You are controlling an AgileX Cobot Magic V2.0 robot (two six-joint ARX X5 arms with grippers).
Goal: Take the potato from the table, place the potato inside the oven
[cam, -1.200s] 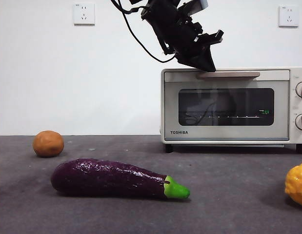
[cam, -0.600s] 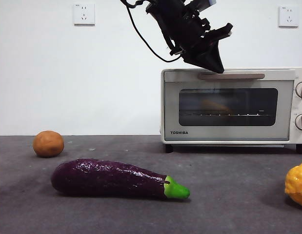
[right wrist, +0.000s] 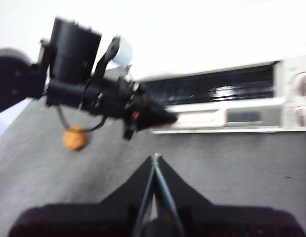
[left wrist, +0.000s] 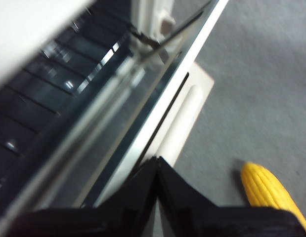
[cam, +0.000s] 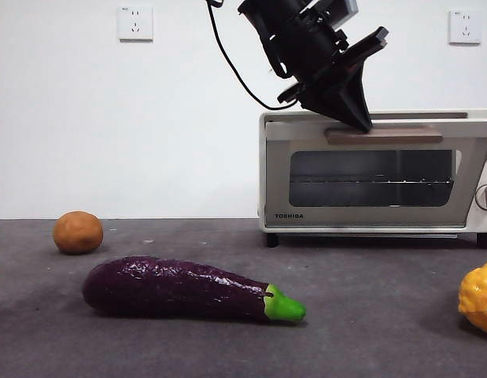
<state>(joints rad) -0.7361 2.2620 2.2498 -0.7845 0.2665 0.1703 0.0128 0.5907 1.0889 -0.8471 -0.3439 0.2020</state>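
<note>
Door: since a second ago we have pulled the oven (cam: pixel 369 169) door ajar.
Left gripper (cam: pixel 355 118): jaws closed, hooking handle (cam: pixel 383 134).
Right gripper (right wrist: pixel 155 160): closed, waiting.
Potato (cam: pixel 78 232): on table (cam: pixel 385 315), far from the oven.

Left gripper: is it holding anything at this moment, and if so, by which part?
The left gripper is at the oven door's beige handle, with the door tilted partly open. Its jaws look shut, but no actual grip on the handle is visible. The right gripper holds nothing.
</note>
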